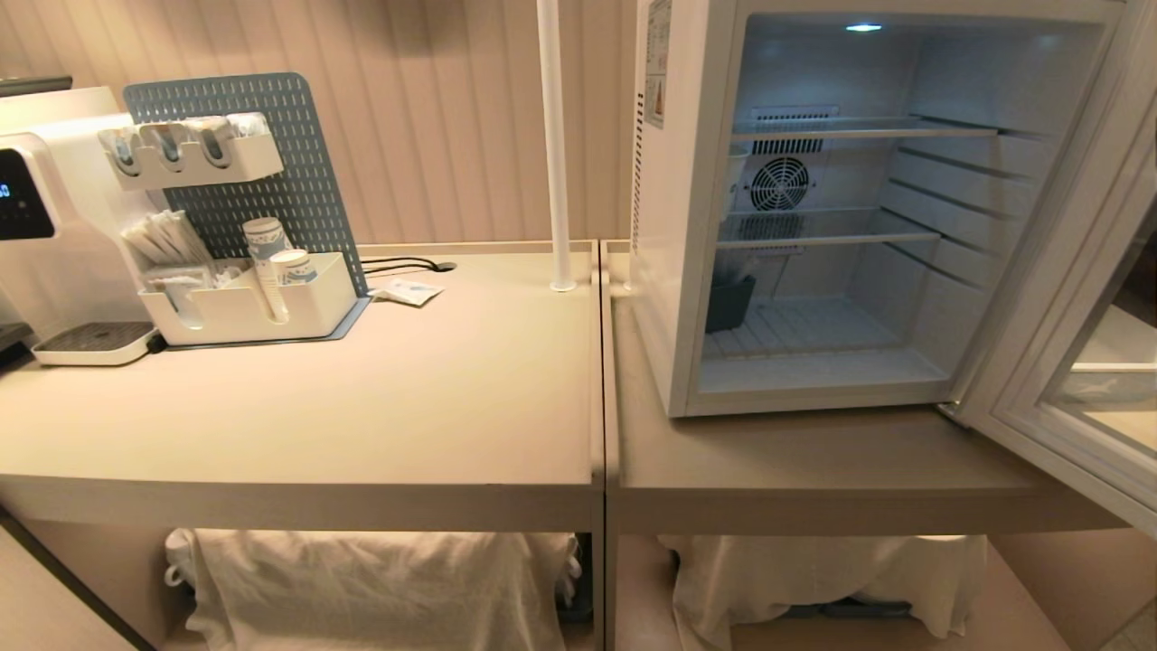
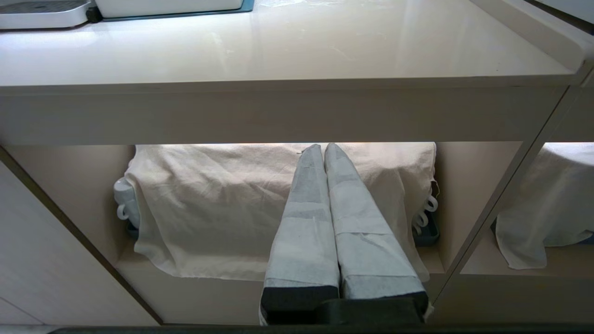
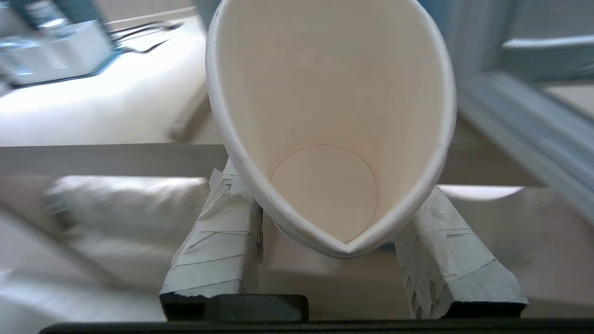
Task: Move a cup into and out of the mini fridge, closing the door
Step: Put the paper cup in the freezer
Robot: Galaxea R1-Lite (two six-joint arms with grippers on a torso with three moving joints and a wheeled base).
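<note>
My right hand (image 3: 345,260) has the cup (image 3: 332,125) pinched between its taped fingers (image 3: 218,241), rim squeezed oval, mouth facing back at me. My left hand (image 2: 325,153) hangs pressed shut, empty, below the table (image 2: 278,51) edge. Farther off on the right stands the mini fridge (image 1: 813,217), door (image 1: 1067,362) swung wide, so the right hand is the nearer one.

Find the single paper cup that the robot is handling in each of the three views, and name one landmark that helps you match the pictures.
Head view: not in it; only other cups by the pegboard.
Left wrist view: not in it.
Right wrist view: the cup fills the centre, squeezed between the right gripper fingers, its mouth towards the camera.
Shared landmark: the beige counter.
</note>
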